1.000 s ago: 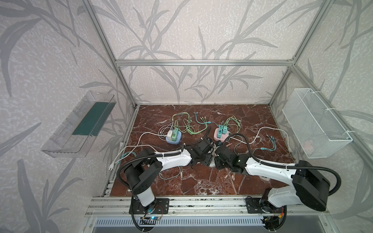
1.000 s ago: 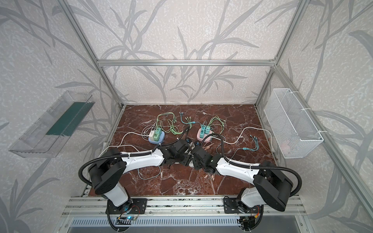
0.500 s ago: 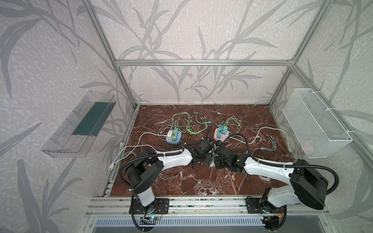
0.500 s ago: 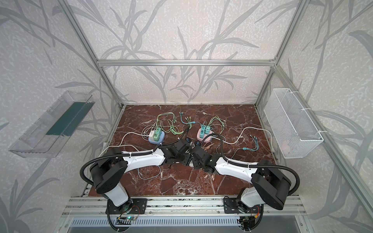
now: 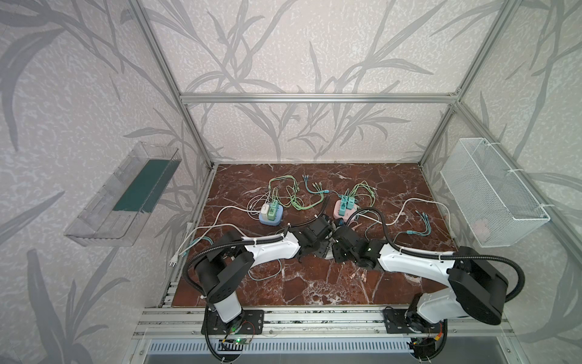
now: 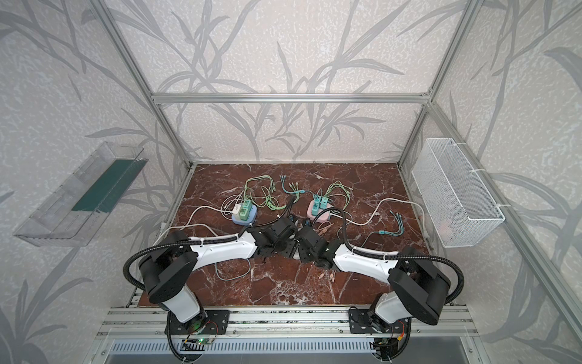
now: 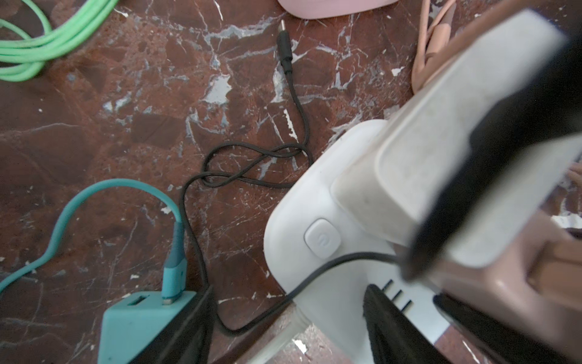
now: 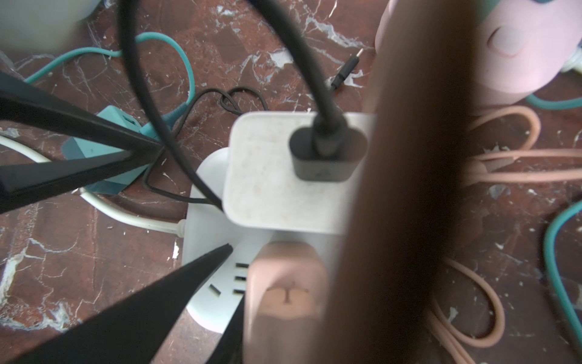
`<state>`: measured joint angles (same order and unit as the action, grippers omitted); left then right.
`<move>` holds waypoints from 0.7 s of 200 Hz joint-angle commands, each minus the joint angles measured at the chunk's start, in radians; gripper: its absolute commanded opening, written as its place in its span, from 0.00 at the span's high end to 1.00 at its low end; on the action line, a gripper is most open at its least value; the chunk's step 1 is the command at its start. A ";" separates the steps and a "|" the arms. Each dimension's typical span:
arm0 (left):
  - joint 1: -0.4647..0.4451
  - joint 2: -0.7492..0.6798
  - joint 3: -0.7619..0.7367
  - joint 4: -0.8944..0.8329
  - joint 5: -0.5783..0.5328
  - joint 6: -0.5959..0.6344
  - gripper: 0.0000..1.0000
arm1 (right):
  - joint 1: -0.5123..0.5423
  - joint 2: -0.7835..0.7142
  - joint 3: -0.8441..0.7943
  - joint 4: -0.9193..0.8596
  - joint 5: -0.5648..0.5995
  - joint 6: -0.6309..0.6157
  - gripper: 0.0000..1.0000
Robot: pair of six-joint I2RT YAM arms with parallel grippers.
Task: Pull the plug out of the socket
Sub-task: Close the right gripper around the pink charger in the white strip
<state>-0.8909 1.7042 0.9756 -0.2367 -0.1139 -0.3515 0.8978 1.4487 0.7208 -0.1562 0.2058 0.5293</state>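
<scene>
A white socket strip [image 8: 208, 227] lies on the marble floor at the front middle, mostly hidden under both grippers in both top views [image 5: 329, 256]. A pink plug [image 8: 283, 274] and a white charger [image 8: 261, 176] with a black cable stand in it. My right gripper [image 8: 283, 318] is shut on the pink plug [image 7: 491, 283]; its far finger is hidden behind the blurred pink cable. My left gripper [image 7: 283, 315] is open. One fingertip [image 8: 225, 250] rests on the strip beside the empty slots, the other stands next to a loose teal charger [image 7: 141, 324].
A pink hub [image 5: 345, 209] and a blue hub [image 5: 271, 216], both with chargers and tangled green cables, sit behind the grippers. Pink cable loops [image 8: 504, 170] lie beside the strip. A wire basket [image 5: 491, 195] hangs on the right wall, a clear tray [image 5: 122, 195] on the left.
The right arm's elbow has drifted slightly to the left. Both grippers stay at the white socket strip with the same jaw openings.
</scene>
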 commanded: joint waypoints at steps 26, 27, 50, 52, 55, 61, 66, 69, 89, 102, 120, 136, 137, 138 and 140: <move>0.013 0.027 -0.024 -0.108 -0.086 0.015 0.26 | 0.012 -0.071 0.022 0.011 0.027 0.002 0.86; 0.013 0.027 -0.024 -0.107 -0.087 0.015 0.26 | 0.012 -0.071 0.022 0.010 0.025 0.003 0.86; 0.013 0.025 -0.023 -0.105 -0.079 0.016 0.26 | 0.012 -0.051 0.022 0.006 0.008 0.005 0.86; 0.013 0.024 -0.022 -0.104 -0.078 0.016 0.26 | 0.012 -0.049 0.023 0.006 0.009 0.005 0.86; 0.013 0.024 -0.023 -0.103 -0.078 0.018 0.26 | 0.012 -0.047 0.024 0.005 0.011 0.003 0.86; 0.013 0.022 -0.024 -0.103 -0.076 0.017 0.26 | 0.012 -0.045 0.027 0.003 0.013 0.002 0.86; 0.013 0.020 -0.027 -0.101 -0.076 0.017 0.26 | 0.011 -0.044 0.030 0.000 0.016 0.000 0.86; 0.013 0.020 -0.028 -0.101 -0.076 0.017 0.26 | 0.012 -0.044 0.032 -0.002 0.019 -0.003 0.86; 0.013 0.009 -0.041 -0.093 -0.075 0.016 0.26 | 0.011 -0.047 0.043 -0.020 0.029 -0.013 0.86; 0.013 -0.001 -0.050 -0.083 -0.074 0.016 0.26 | 0.011 -0.052 0.041 -0.029 0.034 -0.014 0.85; 0.014 -0.018 -0.064 -0.066 -0.069 0.018 0.26 | 0.012 -0.073 0.021 -0.028 0.045 -0.006 0.85; 0.013 -0.029 -0.071 -0.056 -0.062 0.024 0.26 | 0.005 -0.108 -0.014 -0.003 0.041 0.001 0.84; 0.013 -0.030 -0.072 -0.056 -0.061 0.024 0.26 | 0.004 -0.111 -0.015 -0.002 0.041 0.001 0.85; 0.013 -0.030 -0.073 -0.056 -0.060 0.025 0.26 | 0.003 -0.113 -0.018 0.000 0.040 0.002 0.85; 0.013 -0.031 -0.073 -0.056 -0.059 0.026 0.26 | 0.003 -0.118 -0.021 0.003 0.038 0.003 0.85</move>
<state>-0.8898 1.6802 0.9451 -0.2199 -0.1268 -0.3466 0.9024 1.3987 0.7223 -0.1692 0.2279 0.5266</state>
